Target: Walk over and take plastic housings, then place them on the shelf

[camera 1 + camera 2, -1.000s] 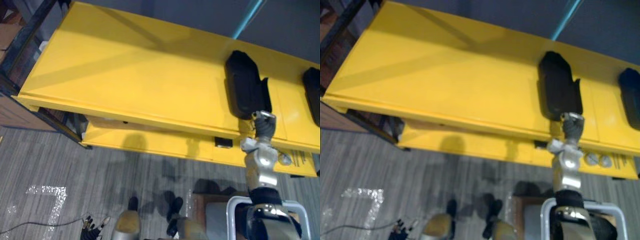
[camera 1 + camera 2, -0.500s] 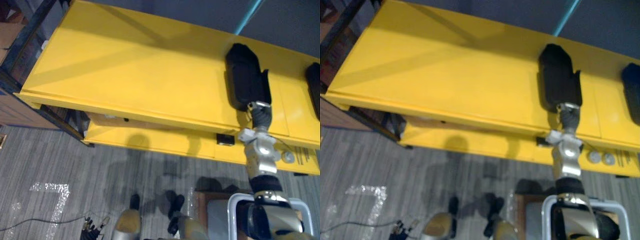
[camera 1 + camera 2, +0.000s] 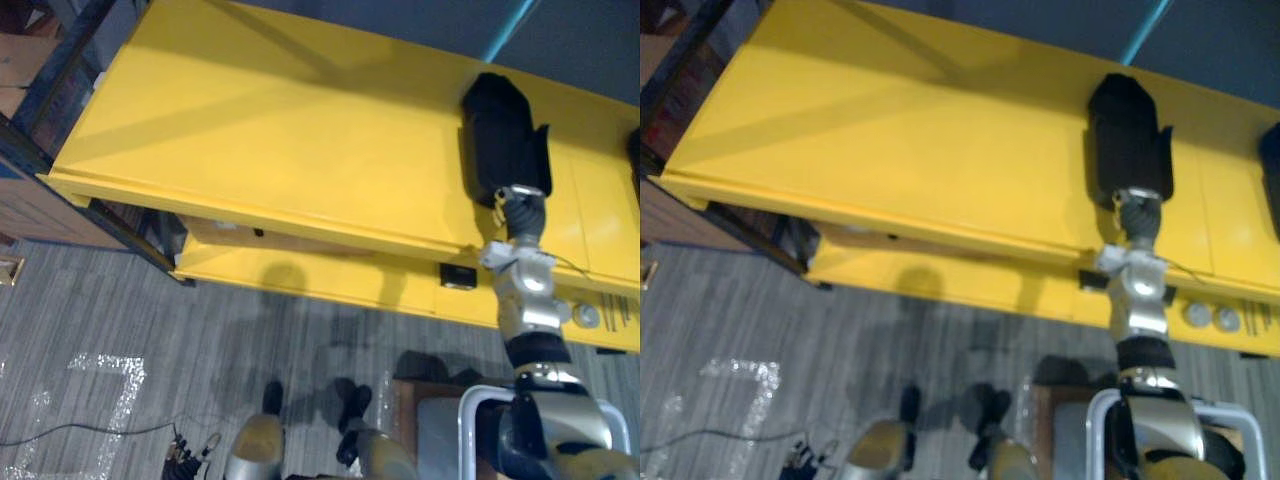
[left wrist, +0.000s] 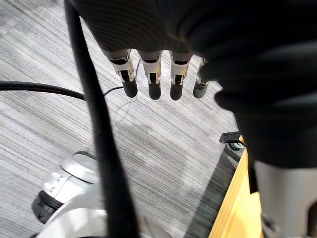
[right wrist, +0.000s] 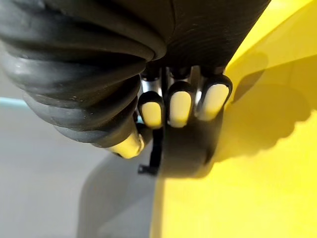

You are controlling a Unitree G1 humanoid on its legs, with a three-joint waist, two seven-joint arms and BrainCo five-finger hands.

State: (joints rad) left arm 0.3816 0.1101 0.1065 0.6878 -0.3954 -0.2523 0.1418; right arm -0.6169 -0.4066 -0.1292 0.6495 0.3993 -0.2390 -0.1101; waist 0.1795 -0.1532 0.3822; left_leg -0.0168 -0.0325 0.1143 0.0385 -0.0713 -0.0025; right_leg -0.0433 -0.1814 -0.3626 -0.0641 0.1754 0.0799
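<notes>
Looking down through the left eye view, we see the yellow shelf (image 3: 280, 130) with a black plastic housing (image 3: 500, 135) lying flat on its top board, toward the right. Our right hand (image 3: 520, 210) meets the housing's near end. A second housing (image 3: 634, 160) shows at the right edge, well apart from the first. In the left wrist view, our left hand (image 4: 153, 79) hangs over the grey floor (image 4: 148, 148), fingers straight and relaxed, holding nothing. In the right wrist view, the right hand's fingers curl onto the plastic housing's end, thumb beside them, gripping it where it rests on the shelf.

Right hand (image 3: 520, 205) curled round housing (image 3: 500, 130); left hand (image 4: 153, 82) fingers relaxed.
</notes>
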